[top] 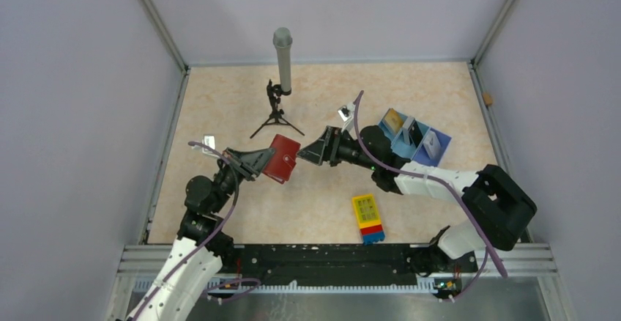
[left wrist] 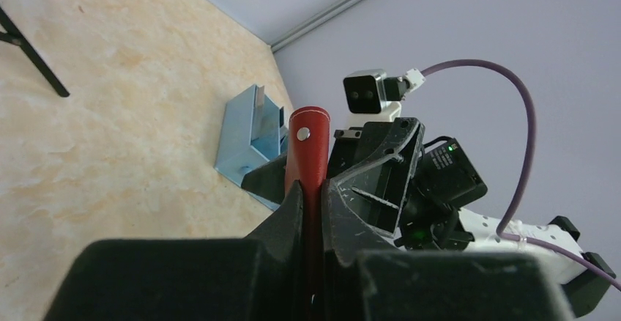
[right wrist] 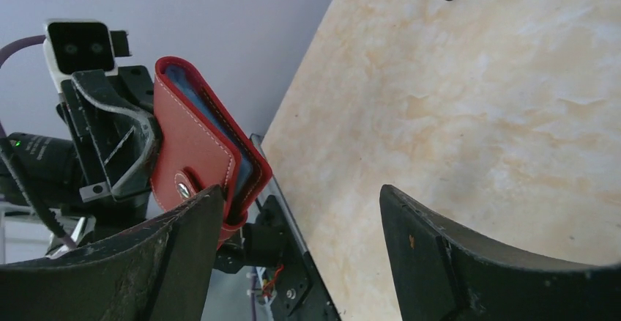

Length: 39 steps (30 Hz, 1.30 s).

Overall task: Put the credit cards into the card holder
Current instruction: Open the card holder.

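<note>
Gripping the card holder (top: 283, 157) by one edge, your left gripper (top: 265, 163) is clamped tight and holds it upright above the table (top: 410, 86). Your right gripper (top: 310, 153) stands just beside it, jaws wide apart and holding nothing. The credit cards (top: 394, 122) sit in the light-blue tray (top: 410, 147), well apart.

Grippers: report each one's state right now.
Left gripper: shut on the card holder.
Right gripper: open, holding nothing.
</note>
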Motion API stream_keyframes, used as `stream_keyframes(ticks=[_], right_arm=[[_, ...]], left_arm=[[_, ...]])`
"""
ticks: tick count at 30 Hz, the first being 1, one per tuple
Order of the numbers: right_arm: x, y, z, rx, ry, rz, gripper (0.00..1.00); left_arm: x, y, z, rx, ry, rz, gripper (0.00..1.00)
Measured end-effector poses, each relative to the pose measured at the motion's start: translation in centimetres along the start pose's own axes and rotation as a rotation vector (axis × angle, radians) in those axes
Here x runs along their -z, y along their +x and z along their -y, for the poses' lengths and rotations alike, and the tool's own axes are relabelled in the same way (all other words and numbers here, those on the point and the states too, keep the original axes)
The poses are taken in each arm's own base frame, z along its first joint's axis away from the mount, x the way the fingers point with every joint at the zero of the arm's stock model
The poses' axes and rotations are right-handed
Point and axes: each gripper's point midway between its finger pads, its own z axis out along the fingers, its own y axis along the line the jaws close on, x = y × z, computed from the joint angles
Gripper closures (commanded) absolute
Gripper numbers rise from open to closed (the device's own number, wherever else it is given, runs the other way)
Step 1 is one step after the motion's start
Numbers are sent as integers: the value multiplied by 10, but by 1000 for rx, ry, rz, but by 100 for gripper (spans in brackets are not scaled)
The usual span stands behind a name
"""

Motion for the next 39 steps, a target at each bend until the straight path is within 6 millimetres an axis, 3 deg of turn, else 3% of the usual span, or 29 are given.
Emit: stream_keyframes(ticks=[8,13,15,16,19,21,26,32,33,36,37,39], right_arm=[[-2,-8,-36,-8,-158,-6,26],[-4,-11,-46,-5,-202,-10,41],[-7,-11,-49,-9,-215,-15,52],[-8,-12,-50,-9,-220,-17,62],[-10,-13,-49,-4,-221,-16,90],[-9,-13,-48,-6,-219,-17,100],[-8,-8,-46,15,-211,-42,100],[0,-7,-45,66,-198,-64,100],[0,-6,-44,75,-192,-72,100],[2,-6,-45,103,-184,-91,50],[3,-7,-45,117,-178,-96,42],[6,-15,-41,150,-157,-82,36]], left_arm=[[1,2,10,-12,55,-16,100],[0,6,10,-13,67,-39,100],[-1,10,9,-10,64,-56,100],[-1,11,8,-9,62,-64,98],[-2,15,7,-5,61,-85,79],[-2,16,5,-8,58,-93,70],[-2,30,1,-5,54,-171,64],[1,48,1,-11,52,-307,100],[1,49,2,-17,56,-317,100],[2,50,5,-32,66,-330,100],[3,51,6,-35,69,-340,100],[4,53,8,-41,75,-365,100]])
